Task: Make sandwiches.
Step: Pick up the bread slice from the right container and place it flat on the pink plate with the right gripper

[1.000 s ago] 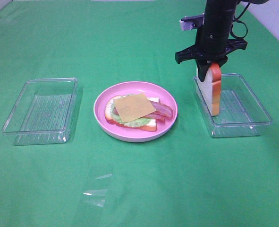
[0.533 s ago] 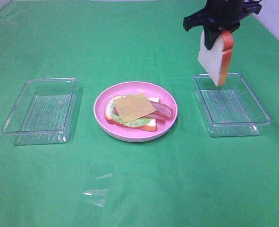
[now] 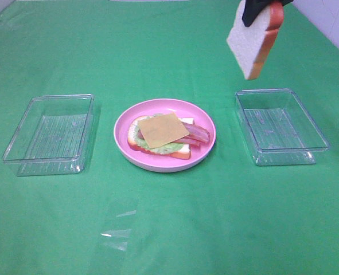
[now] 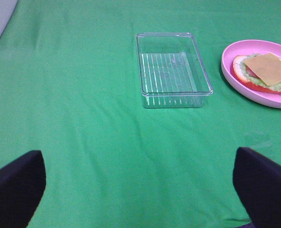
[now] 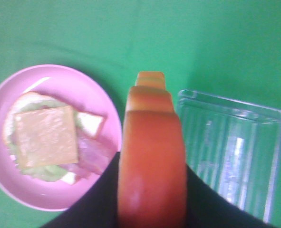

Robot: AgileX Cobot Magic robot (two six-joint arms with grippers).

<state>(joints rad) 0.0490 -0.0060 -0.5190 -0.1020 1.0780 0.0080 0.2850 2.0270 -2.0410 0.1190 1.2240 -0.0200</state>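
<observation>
Sandwiches aren't finished yet: one stack is built but has no lid. Biggest thing around is the green cloth covering the whole table. On it, two clear trays, left tray and right tray, both look empty now. Between them sits the pink plate, well apart from either tray.

On the plate, bottom up: bread slice, lettuce, bacon strips, then the cheese square lying flat and a bit skewed on top. So that's four layers done, by my read.

Top bread slice is w/ me: my right gripper is pinching it by the orange-brown crust, slice hanging on edge, tilted, high in the air above the gap btwn plate and right tray. Touching nothing else.

My left gripper hangs over bare cloth near the left tray, fingers spread wide, nothing btwn them.

Left to do, I reckon: carry the slice over the plate, turn it flat, set it on the cheese. Only one stack's worth of pieces in view, so that lid looks like the last step.
</observation>
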